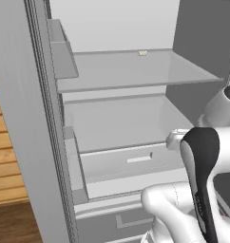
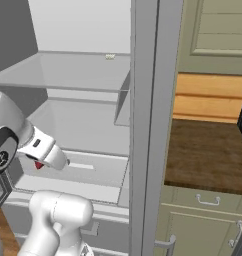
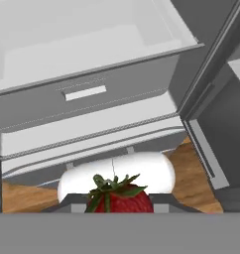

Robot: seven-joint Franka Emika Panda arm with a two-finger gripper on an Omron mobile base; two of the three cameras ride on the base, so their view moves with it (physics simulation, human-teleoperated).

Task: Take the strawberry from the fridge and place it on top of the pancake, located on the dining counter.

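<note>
Nearest the hand camera, one strawberry (image 3: 121, 197) sits pinched in the closed gripper (image 3: 117, 201) just outside the open fridge (image 1: 136, 123), and I judge a loose pinch could drop it, or a wide swing clip the door, before reaching the counter (image 2: 208, 155).

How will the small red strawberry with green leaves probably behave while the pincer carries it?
The small red strawberry with green leaves sits low at the pincer. Its rounded, tapering body could probably slip or turn. It looks tiny, so likely light. Its skin may bruise under hard squeezing.
</note>
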